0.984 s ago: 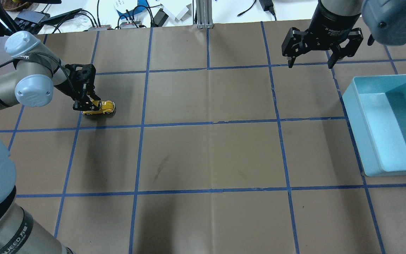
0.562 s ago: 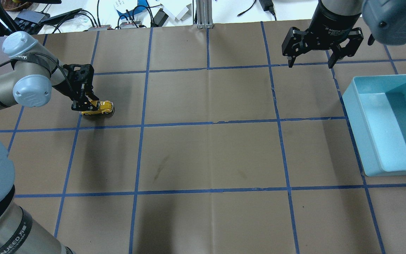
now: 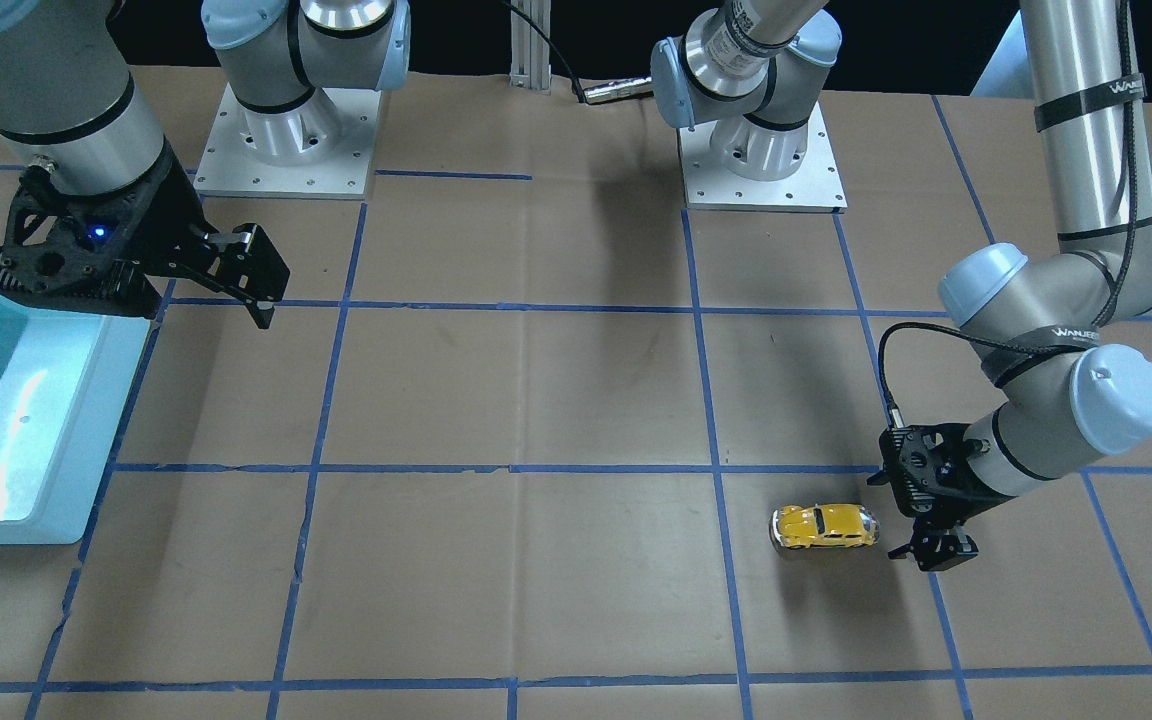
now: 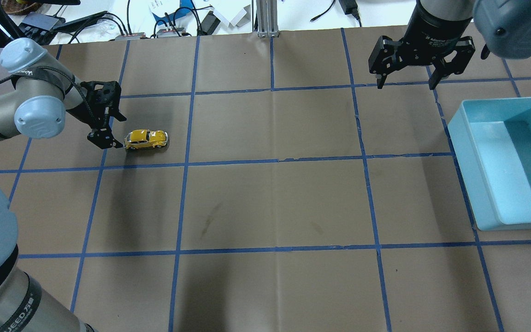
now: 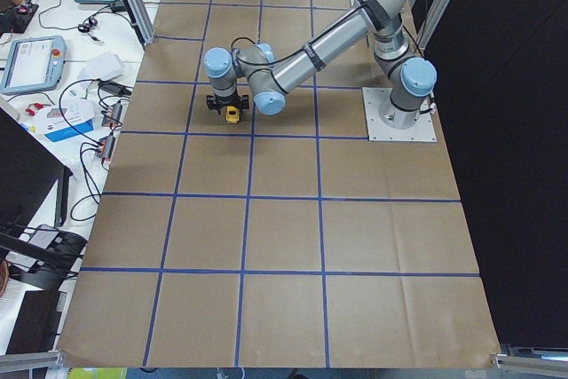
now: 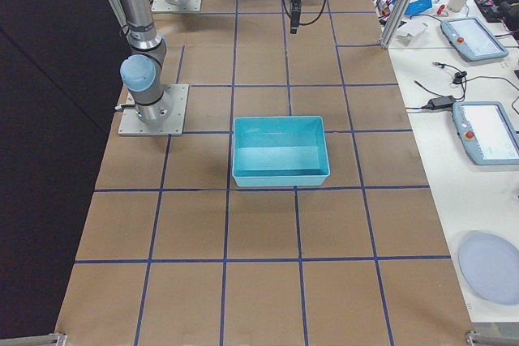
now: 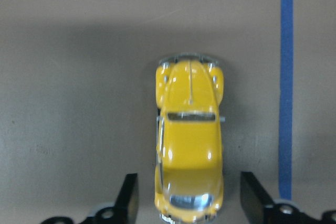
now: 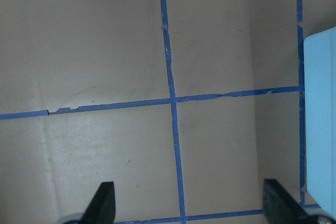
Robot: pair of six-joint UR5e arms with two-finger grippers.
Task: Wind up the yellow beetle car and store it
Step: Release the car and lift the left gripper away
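- Position of target: the yellow beetle car (image 4: 146, 139) stands on its wheels on the table (image 4: 270, 203), on my left side, well apart from the blue bin (image 4: 470, 175) at the far right.
- Left gripper (image 4: 121, 131): fingers spread, holding nothing. The wrist view shows the car's near end between the two fingertips, with a gap on each side.
- Right gripper (image 4: 406, 85): fingers spread, empty, hanging above the table near the bin.
- Key relation: the car's long axis runs straight out from the left gripper's palm, with the far end pointing towards the table's middle. The fingers flank its narrow width.
- Nearer arm: the left one, by a wide margin.
- Judgement: to regain a hold, I advance the left gripper along that axis until the fingers bracket the car's body, then close across the width.
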